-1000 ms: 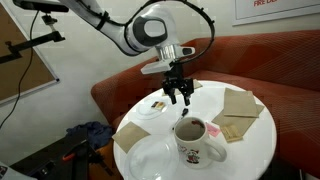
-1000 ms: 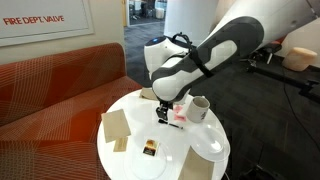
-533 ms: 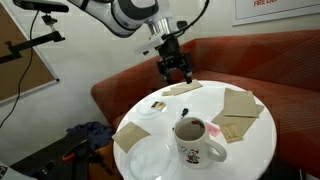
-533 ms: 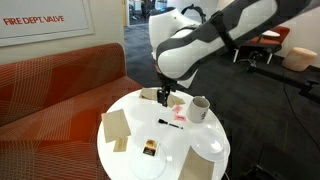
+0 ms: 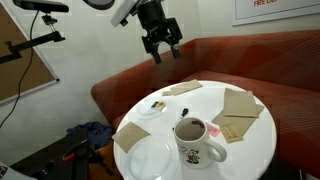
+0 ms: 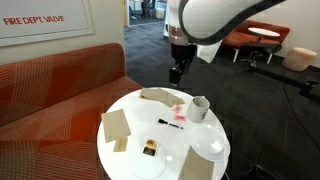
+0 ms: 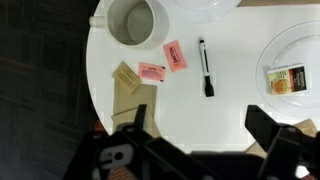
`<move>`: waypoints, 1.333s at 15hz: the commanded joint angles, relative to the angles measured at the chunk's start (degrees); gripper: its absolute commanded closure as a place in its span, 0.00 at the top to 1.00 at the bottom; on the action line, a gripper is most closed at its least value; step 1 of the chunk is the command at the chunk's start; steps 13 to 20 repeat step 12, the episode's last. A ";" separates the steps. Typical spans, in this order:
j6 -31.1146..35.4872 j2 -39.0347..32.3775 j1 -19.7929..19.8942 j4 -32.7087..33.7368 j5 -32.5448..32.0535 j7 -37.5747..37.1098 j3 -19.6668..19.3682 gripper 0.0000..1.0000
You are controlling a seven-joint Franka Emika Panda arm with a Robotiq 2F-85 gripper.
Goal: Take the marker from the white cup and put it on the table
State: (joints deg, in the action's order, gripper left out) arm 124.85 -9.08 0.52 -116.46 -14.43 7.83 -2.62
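The marker (image 7: pixel 204 68) lies flat on the round white table (image 7: pixel 225 110), slim, with a dark cap end; it also shows in an exterior view (image 6: pixel 168 122). The white cup (image 5: pixel 196 140) stands upright near the table's edge with nothing sticking out of it, and it shows in the other views too (image 6: pixel 199 108) (image 7: pixel 129 20). My gripper (image 5: pixel 158 45) is open and empty, high above the table, well clear of marker and cup. It also shows in an exterior view (image 6: pixel 177 72) and in the wrist view (image 7: pixel 200 125), fingers spread.
Two pink packets (image 7: pixel 176 57) and a brown one (image 7: pixel 126 76) lie between cup and marker. White plates (image 5: pixel 150 158) (image 7: pixel 290 65) and brown napkins (image 5: pixel 240 100) sit on the table. A red-brown bench (image 5: pixel 250 55) curves behind it.
The arm has risen from just above the table near the cup to high above it. The marker stays lying on the table.
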 commanded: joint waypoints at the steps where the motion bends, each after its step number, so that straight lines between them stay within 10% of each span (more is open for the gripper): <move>1: -1.28 6.37 0.99 -3.70 1.29 2.73 0.25 1.00; 20: -0.41 7.28 1.40 -3.64 1.43 3.36 0.18 1.00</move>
